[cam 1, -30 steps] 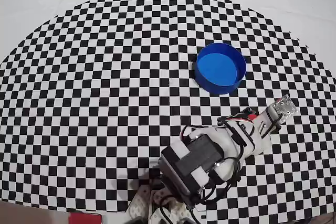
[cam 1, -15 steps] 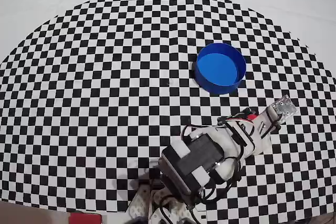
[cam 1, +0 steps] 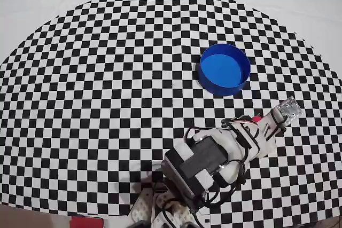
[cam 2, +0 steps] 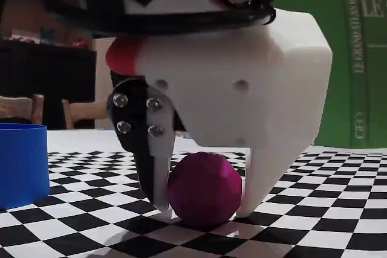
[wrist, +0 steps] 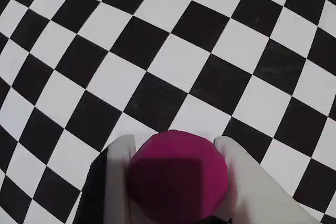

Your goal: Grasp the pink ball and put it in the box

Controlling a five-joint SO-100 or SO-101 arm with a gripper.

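Observation:
The pink ball (wrist: pixel 178 177) rests on the checkered cloth between my two white fingers, and both sides of it meet them. In the fixed view the ball (cam 2: pixel 204 190) touches the cloth, with the thin finger (cam 2: pixel 158 179) on its left and the thick finger (cam 2: pixel 266 167) on its right. My gripper (wrist: pixel 176 142) (cam 2: pixel 204 208) is shut on the ball. Seen from overhead, the gripper (cam 1: pixel 286 113) hides the ball. The box (cam 1: pixel 224 88), round and bright blue, stands up and to the left of the gripper there, and nothing shows inside it. Its wall (cam 2: pixel 21 164) is at the left edge of the fixed view.
A black and white checkered cloth (cam 1: pixel 107 78) covers the table. The arm's white body and base (cam 1: pixel 200 164) fill the lower middle of the overhead view. A green book (cam 2: pixel 357 58) stands behind on the right in the fixed view.

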